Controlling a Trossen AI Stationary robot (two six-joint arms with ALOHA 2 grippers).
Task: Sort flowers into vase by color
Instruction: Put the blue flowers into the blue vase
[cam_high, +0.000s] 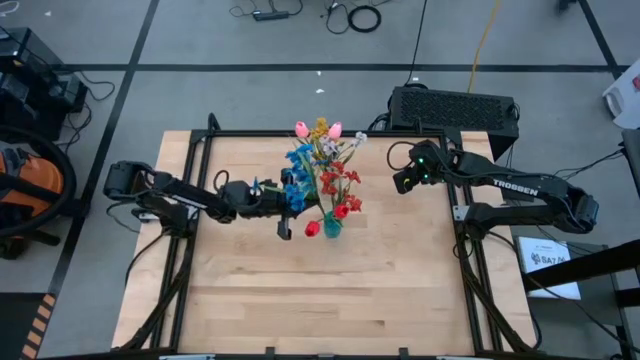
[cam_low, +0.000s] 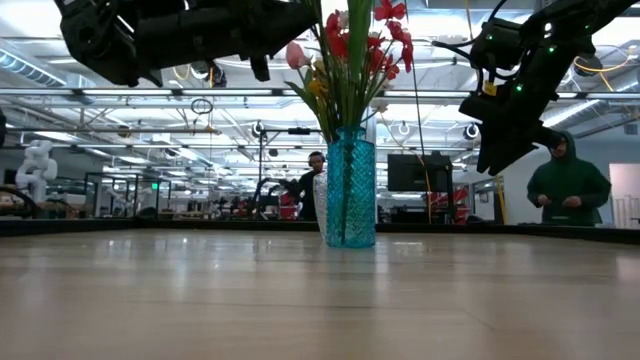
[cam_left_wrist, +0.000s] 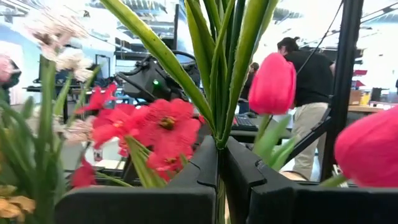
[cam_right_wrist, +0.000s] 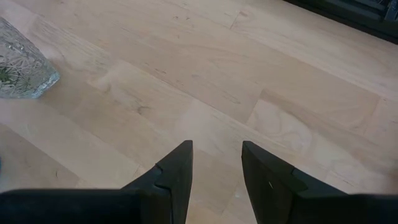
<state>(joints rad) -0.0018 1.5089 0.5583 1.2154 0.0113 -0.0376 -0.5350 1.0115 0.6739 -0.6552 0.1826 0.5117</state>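
A teal glass vase (cam_high: 332, 226) stands mid-table and holds red sprays (cam_high: 338, 182), red tulips (cam_left_wrist: 272, 84) and blue sprays (cam_high: 297, 178). Pink tulips (cam_high: 302, 130) with yellow and white sprays show just beyond them. My left gripper (cam_left_wrist: 219, 155) reaches in level from the table's left, beside the vase (cam_low: 350, 190), and is shut on green stems among the blooms. My right gripper (cam_right_wrist: 216, 155) hangs open over bare wood at the table's far right (cam_high: 405, 180), holding nothing. My left gripper pinches a thin bundle of green stems and long leaves (cam_left_wrist: 219, 134) between its two fingers. It comes at them about level from the table's left, across the upright stems. The leaves fan upward out of the picture, so which bloom they bear cannot be told.
A clear cut-glass vase (cam_right_wrist: 18, 62) stands on the wood near my right gripper. A black box (cam_high: 455, 108) sits beyond the far right corner. The near half of the table (cam_high: 320, 300) is bare wood. People stand in the room behind (cam_low: 565, 185).
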